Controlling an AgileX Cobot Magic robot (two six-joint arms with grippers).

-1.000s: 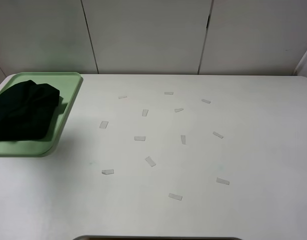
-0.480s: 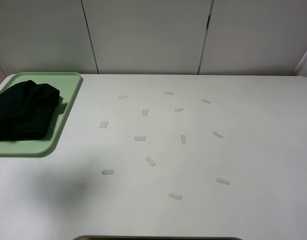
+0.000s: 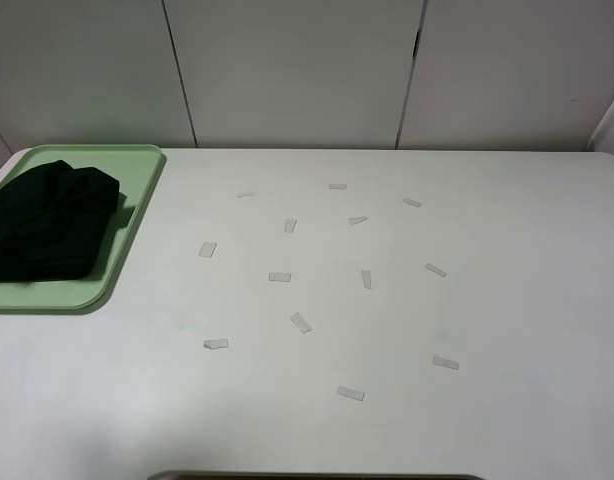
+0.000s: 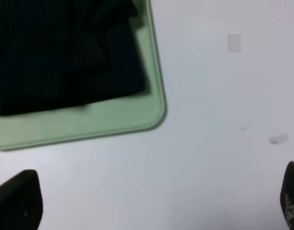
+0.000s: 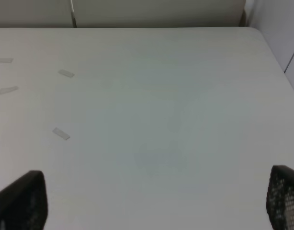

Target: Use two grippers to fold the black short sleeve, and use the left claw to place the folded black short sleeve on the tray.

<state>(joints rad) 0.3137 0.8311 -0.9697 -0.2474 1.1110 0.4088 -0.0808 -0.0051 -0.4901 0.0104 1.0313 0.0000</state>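
- Black short sleeve (image 3: 45, 222): folded into a compact dark bundle, lying on the tray (image 3: 127, 243). It covers most of the tray floor; a green strip stays bare along the near edge and the right rim.
- Tray: sits at the far left corner of the white table (image 3: 507, 300), partly cut off by the left edge of the high view.
- Left gripper (image 4: 152, 201): fingertips (image 4: 17, 199) spread wide, nothing between them, released. It hangs over bare table just beside the tray's rounded corner, clear of shirt and tray.
- Right gripper (image 5: 152, 203): fingers (image 5: 20, 199) also spread apart, empty, over bare table on the right side.
- Neither arm appears in the high view.
- Small pale tape strips (image 3: 301, 322) lie scattered flat over the middle of the table, well apart from the tray.
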